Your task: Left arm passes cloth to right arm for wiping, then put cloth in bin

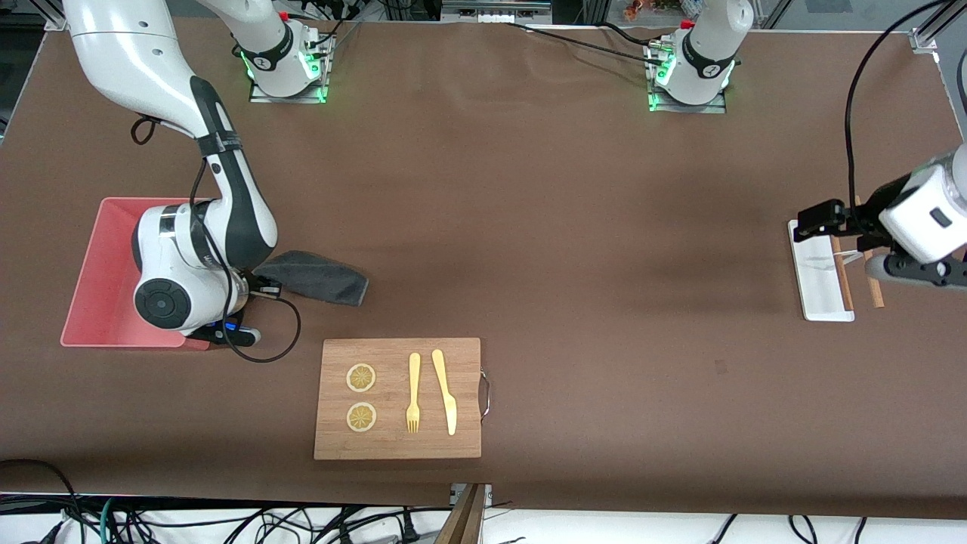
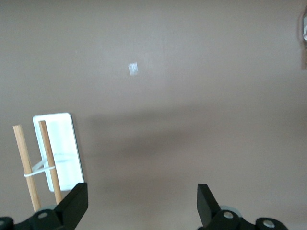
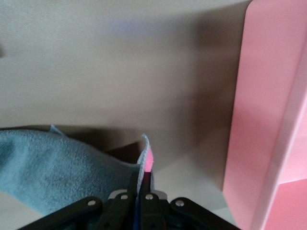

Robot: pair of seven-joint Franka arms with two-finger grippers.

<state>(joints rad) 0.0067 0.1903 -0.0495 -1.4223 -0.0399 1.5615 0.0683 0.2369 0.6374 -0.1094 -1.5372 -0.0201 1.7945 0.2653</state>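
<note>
The right gripper [image 3: 139,184] is clamped on an edge of the cloth [image 1: 317,278], a soft terry rag showing its dark grey face, with a sliver of red-pink visible at the pinched edge. The cloth trails onto the brown table [image 1: 574,227] just beside the bin [image 1: 102,272], a smooth pink plastic tub with low walls and rounded corners at the right arm's end. The left gripper [image 2: 142,201] hangs with fingers spread wide and empty, beside a glossy white rectangular tray [image 1: 817,276] carrying wooden sticks [image 2: 48,160]. Nearer the camera lies a wooden board [image 1: 398,363].
</note>
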